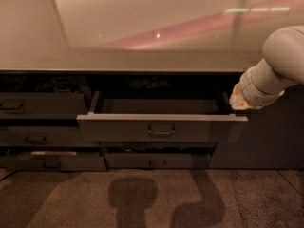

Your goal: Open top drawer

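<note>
On my single camera view, the top drawer (118,127) stands open in the middle of the cabinet. Its wide dark grey front juts towards me, ahead of the fronts around it, and its loop handle (161,130) sits at the centre of that front. Behind the front I can see the shallow tray (156,106) running back under the table (118,42), whose glossy top carries a pink streak of reflected light. The tool (239,102) is at the drawer's right end, just above the top right corner of the front and close against the tray's right side. It is closed, but I cannot tell whether it touches the drawer. The white arm (278,61) comes in from the right edge and slopes down to it. To the left, the upper left drawer (42,106) sits further back than the open one, with the middle left drawer (52,137) and the bottom left drawer (57,162) stacked beneath it. Under the open drawer I see the lower centre drawer (133,161), whose top edge shows a dark gap. On the carpet floor (57,198) below lie two dark rounded shadows.
</note>
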